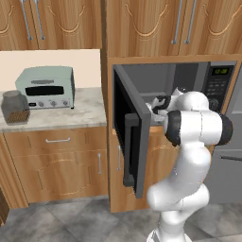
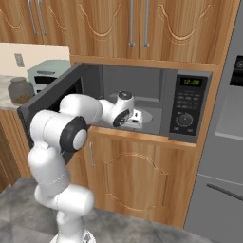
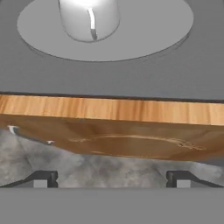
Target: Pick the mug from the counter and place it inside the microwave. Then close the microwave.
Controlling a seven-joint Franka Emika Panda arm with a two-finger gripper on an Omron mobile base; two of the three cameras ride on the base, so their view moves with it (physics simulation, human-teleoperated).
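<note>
The white mug [image 3: 89, 19] stands upright on the round grey turntable [image 3: 131, 39] inside the microwave [image 1: 217, 82], its small handle facing the hand camera. My gripper [image 3: 111, 178] is open, with its fingertips [image 3: 43, 178] far apart and nothing between them. It has drawn back from the mug and hovers over the cavity's front edge and the wooden cabinet front below. In the base views the hand [image 2: 126, 114] reaches into the grey cavity [image 2: 142, 80], where it hides the mug. The dark grey microwave door [image 1: 127, 132] hangs wide open to the left.
On the marbled counter [image 1: 71, 113] to the left stand a pale green toaster oven [image 1: 46, 87] and a glass jar of brown bits [image 1: 15, 108]. Wooden cabinets run above and below. A grey fridge [image 2: 223, 142] stands at the right.
</note>
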